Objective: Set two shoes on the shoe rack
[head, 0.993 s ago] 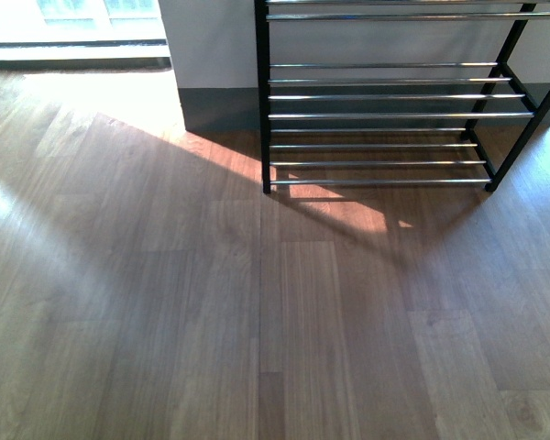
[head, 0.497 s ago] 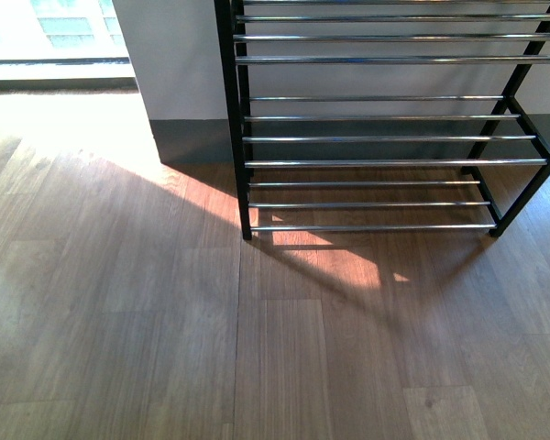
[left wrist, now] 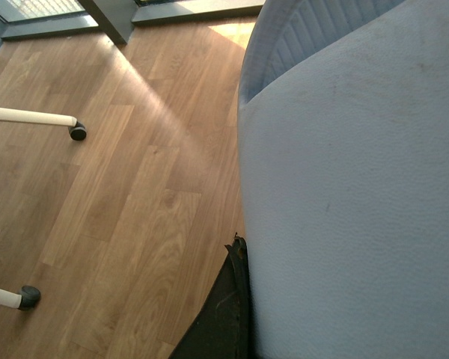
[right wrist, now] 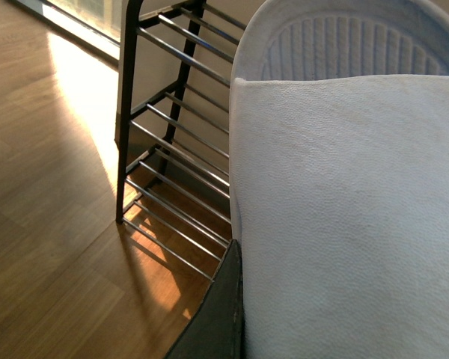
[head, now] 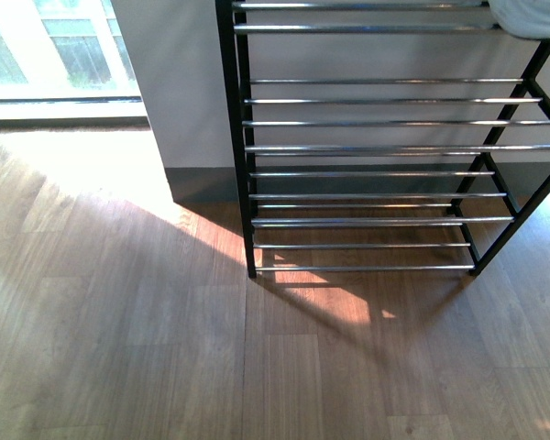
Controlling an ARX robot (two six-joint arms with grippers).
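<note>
Two slides, one filling each wrist view: pale blue slide (left wrist: pixel 352 209) before the left gripper, whitish slide (right wrist: pixel 344 217) before the right gripper; both hide most of the fingers, so grip cannot be told. Shoe rack (head: pixel 376 147) stands on wood floor (head: pixel 119 321) against grey wall (head: pixel 179 82), beside window (head: pixel 46 46)

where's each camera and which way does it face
Front: on the robot's body, looking down at the shoe rack and floor; no arm shows.
Left wrist: on the left arm, facing floor past a pale blue shoe; dark robot part beside it.
Right wrist: on the right arm, facing the rack past a pale shoe.
Front and right wrist share the rack.
</note>
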